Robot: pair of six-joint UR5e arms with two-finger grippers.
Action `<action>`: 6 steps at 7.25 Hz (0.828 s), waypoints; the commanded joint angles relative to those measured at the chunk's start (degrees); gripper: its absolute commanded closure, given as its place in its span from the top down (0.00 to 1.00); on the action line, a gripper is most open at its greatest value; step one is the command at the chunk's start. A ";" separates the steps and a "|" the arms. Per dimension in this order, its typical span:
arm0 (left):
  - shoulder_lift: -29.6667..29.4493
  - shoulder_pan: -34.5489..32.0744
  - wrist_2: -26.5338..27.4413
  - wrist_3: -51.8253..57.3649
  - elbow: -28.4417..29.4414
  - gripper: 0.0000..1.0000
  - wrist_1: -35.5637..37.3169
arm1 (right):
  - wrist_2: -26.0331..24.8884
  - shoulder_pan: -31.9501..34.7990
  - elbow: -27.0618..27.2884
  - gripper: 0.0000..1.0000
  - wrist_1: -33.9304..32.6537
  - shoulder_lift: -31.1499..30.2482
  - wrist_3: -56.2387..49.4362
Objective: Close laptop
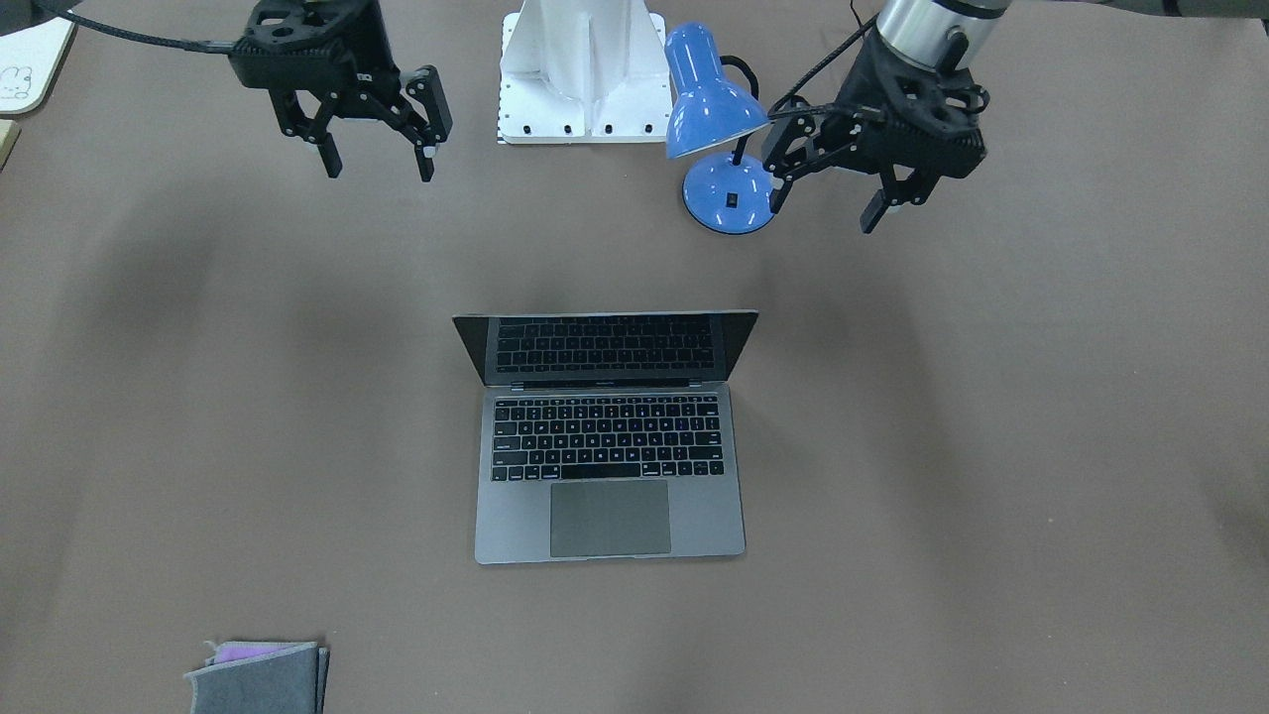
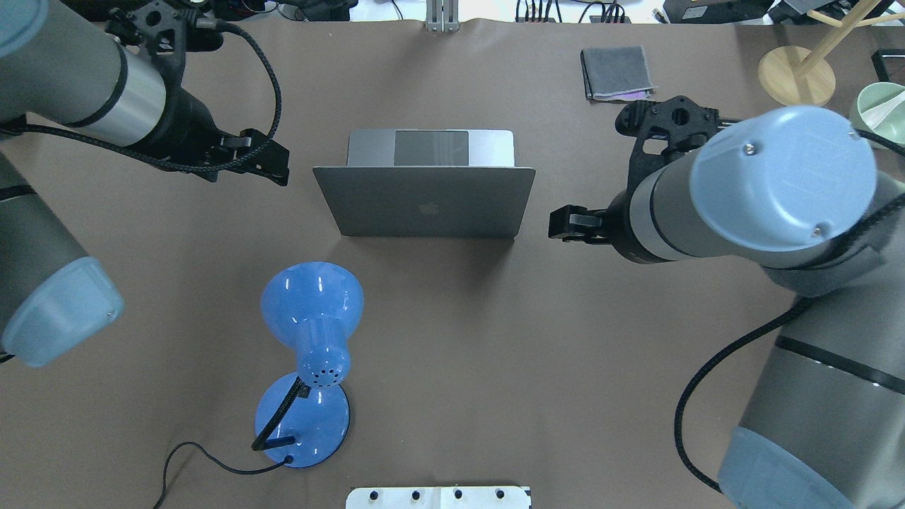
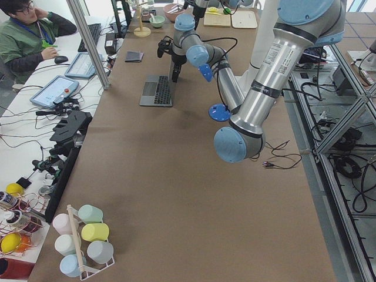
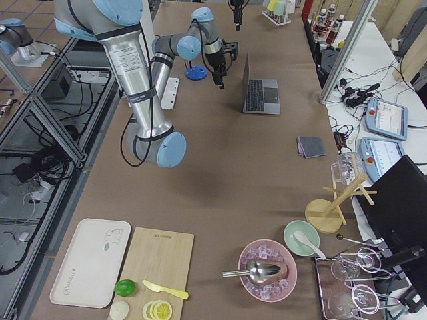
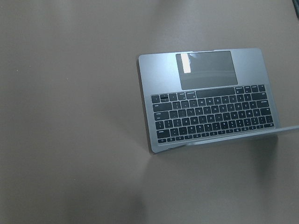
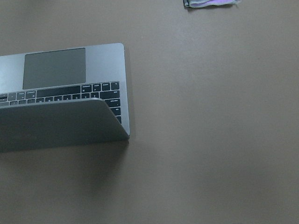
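The laptop [image 1: 607, 496] stands open in the middle of the table, with a black keyboard, a grey trackpad and a dark screen. Its silver lid with the apple logo [image 2: 424, 201] faces the robot. It also shows in the left wrist view [image 5: 205, 107] and the right wrist view [image 6: 60, 123]. My left gripper [image 1: 825, 203] is open and empty, up in the air off the laptop's side, behind the lid line. My right gripper [image 1: 379, 167] is open and empty, up in the air off the other side. Neither touches the laptop.
A blue desk lamp [image 1: 724, 119] stands between the laptop and the robot base [image 1: 585, 69], close to my left gripper. A grey felt pouch [image 1: 260, 679] lies near the far table edge on my right side. A wooden stand [image 2: 795, 74] is at the far right corner.
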 commanded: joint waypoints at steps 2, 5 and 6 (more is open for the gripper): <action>-5.06 2.53 2.31 -2.97 6.01 0.63 0.16 | -0.03 -0.84 -6.49 0.29 -0.34 5.73 1.13; -5.07 5.68 8.16 -3.07 6.37 0.00 0.07 | 0.32 -1.20 -10.35 0.00 -0.08 8.89 1.21; -5.07 6.40 8.46 -3.25 6.72 0.00 -0.10 | 0.32 -1.20 -11.67 0.00 2.70 8.99 1.47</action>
